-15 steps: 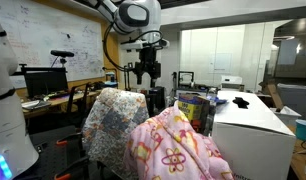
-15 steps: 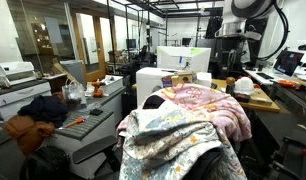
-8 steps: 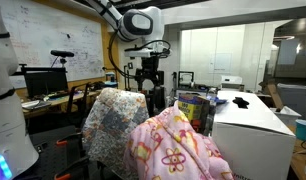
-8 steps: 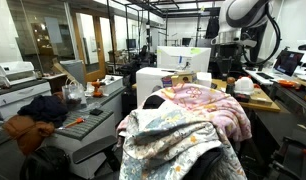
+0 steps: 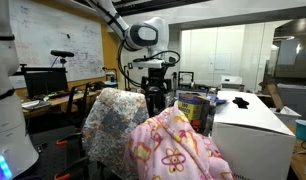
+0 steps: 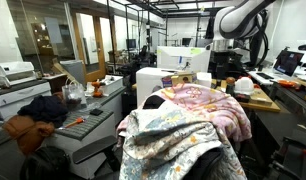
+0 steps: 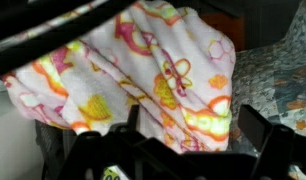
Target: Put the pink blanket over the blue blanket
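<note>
Wrist view looks down on the pink blanket (image 7: 143,70), heaped just beside the blue blanket (image 7: 278,85). The gripper (image 7: 188,140) hangs above it, fingers spread wide and empty. That fleece looks light and floppy; I'd pinch a thick fold near its upper edge.
</note>
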